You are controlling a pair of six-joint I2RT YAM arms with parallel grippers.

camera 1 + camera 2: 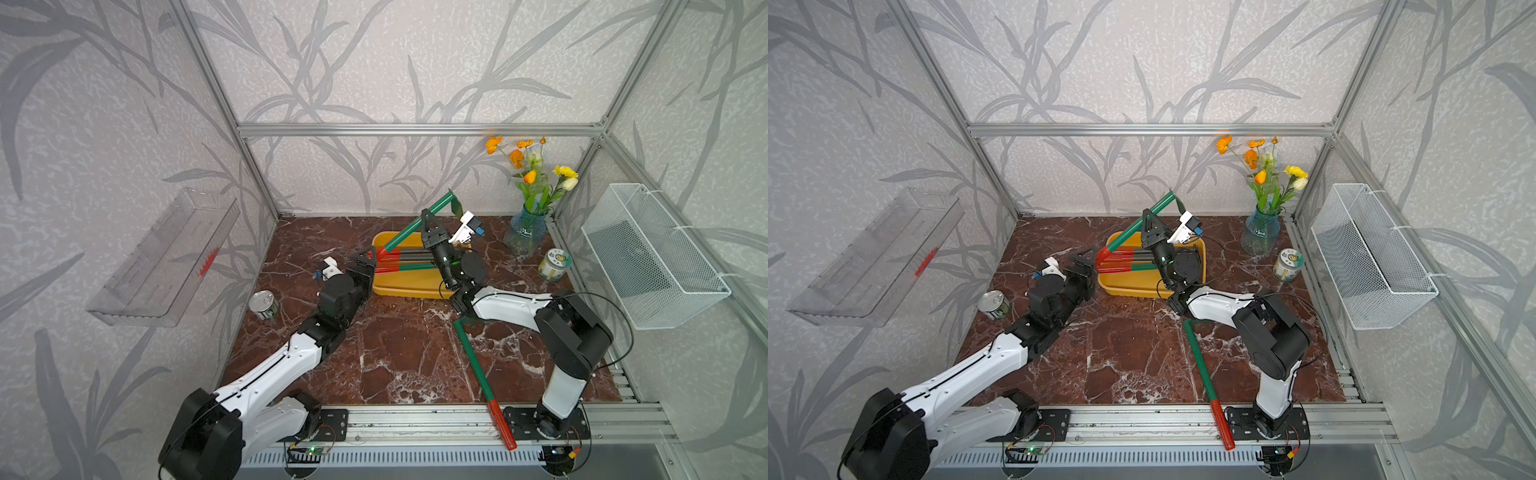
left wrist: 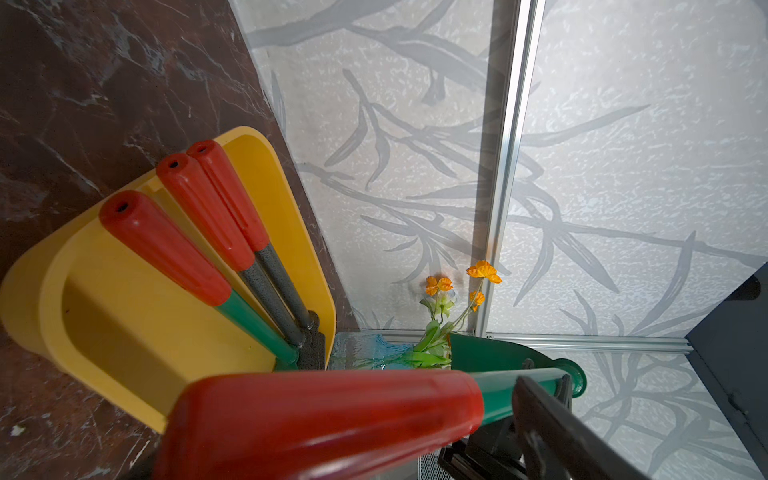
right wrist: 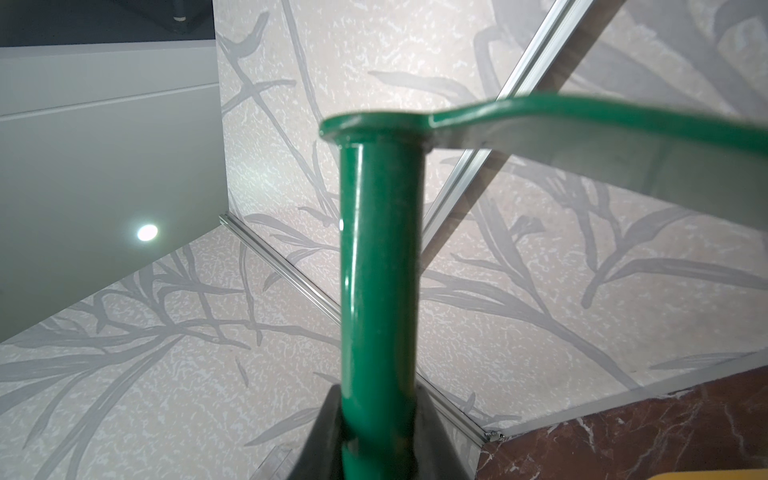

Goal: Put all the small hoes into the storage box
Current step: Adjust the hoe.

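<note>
The table (image 1: 395, 353) carries the storage box (image 1: 407, 291), and I judge the task to be about half done. The small hoe (image 1: 411, 226) is not yet in the box. It hangs tilted over it, with the blade (image 1: 456, 204) high beyond the right fingers (image 1: 427, 217) and the red grip (image 1: 381, 251) low at the left fingers (image 1: 369, 253).

The right fingers are clamped on the green shaft. The left fingers stand wide apart around the end of the grip, and I cannot tell whether it touches them. What is left, I think, is to lower the hoe flat and then let it go, so that it lies beside the three tools (image 2: 199, 216) in the box below the right fingers.

Both top views show another long tool (image 1: 475, 365) lying on the table, much nearer to me than the right fingers. No wrist view shows it. Only the left wrist view lets one count the three tools in the box, and it shows the hoe's grip very near. Only the right wrist view shows how the blade bends sideways from the top of the shaft, beyond the fingers.
</note>
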